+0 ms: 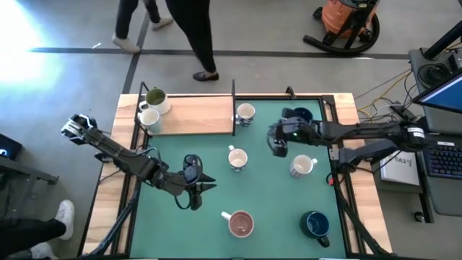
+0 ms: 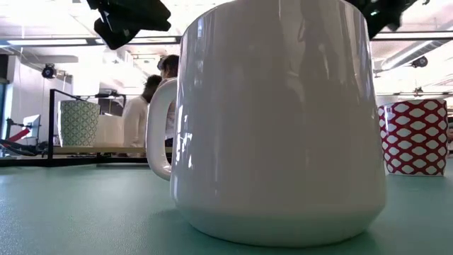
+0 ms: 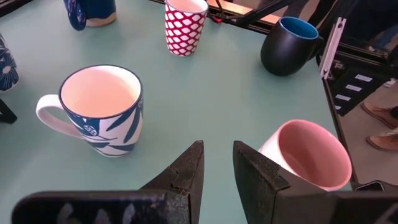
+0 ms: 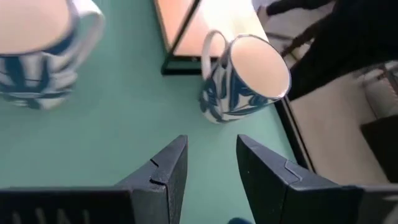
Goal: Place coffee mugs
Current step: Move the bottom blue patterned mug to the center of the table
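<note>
Several mugs stand upright on the green mat. A white mug with blue leaves (image 1: 237, 159) (image 3: 99, 112) is mid-table, and a second blue-patterned mug (image 1: 245, 112) (image 4: 245, 81) stands by the tray corner. There are also a red-patterned cup (image 1: 302, 166) (image 3: 185, 25), a pink-inside mug (image 1: 240, 222) (image 3: 311, 155), and two dark navy mugs (image 1: 315, 224) (image 1: 299, 115). An olive-inside mug (image 1: 155, 97) and a white mug (image 1: 149, 118) stand on the wooden tray (image 1: 195, 115). My left gripper (image 1: 206, 186) (image 3: 217, 168) is open, left of the leaf mug. My right gripper (image 1: 278, 144) (image 4: 211, 162) is open, between the navy mug and the leaf mug.
A black frame rail (image 1: 234, 101) stands at the wooden tray's right end. Cables and a laptop (image 1: 440, 101) lie past the table's right edge. People walk beyond the far edge (image 1: 195, 36). Bare mat shows between the leaf mug and the near-edge mugs (image 1: 278, 195).
</note>
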Controlling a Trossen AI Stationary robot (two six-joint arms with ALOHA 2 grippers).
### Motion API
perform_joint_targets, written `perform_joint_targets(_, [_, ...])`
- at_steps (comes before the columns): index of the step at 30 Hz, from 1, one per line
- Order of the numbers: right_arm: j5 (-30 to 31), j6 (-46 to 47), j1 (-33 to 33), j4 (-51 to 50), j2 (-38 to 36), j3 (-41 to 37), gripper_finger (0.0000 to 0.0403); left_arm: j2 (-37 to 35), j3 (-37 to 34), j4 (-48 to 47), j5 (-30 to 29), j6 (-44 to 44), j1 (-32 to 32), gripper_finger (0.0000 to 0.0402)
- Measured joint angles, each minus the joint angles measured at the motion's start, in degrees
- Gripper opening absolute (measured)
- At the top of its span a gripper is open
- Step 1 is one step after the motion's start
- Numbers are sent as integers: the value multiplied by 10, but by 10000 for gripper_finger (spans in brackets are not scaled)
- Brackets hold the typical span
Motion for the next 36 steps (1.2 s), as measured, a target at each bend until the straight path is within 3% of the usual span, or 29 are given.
perform_joint_targets(3, [-3, -22, -23, 2, 36, 23, 127, -1, 0, -1, 0, -3, -1, 68])
perform_joint_targets(9, [-85, -55, -74, 11, 105, 68, 127, -5, 0, -9, 0, -13, -7, 68])
perform_joint_targets(19, [-117, -113, -104, -14, 227, 177, 127, -23, 0, -29, 0, -21, -8, 68])
perform_joint_targets(23, [-195, -83, -104, -58, 258, 213, 127, -29, 0, -50, 0, -41, -8, 68])
perform_joint_targets(27, [-211, -32, -95, -77, 266, 235, 127, -34, 0, -73, 0, -57, -8, 68])
perform_joint_targets(29, [-223, 19, -91, -86, 261, 240, 127, -37, 0, -74, 0, -58, -8, 68])
perform_joint_targets(33, [-309, 146, -77, -82, 251, 242, 127, -39, 0, -75, 0, -58, -8, 68])
perform_joint_targets(36, [-311, 206, -53, -84, 254, 234, 127, -39, 0, -77, 0, -54, -8, 68])
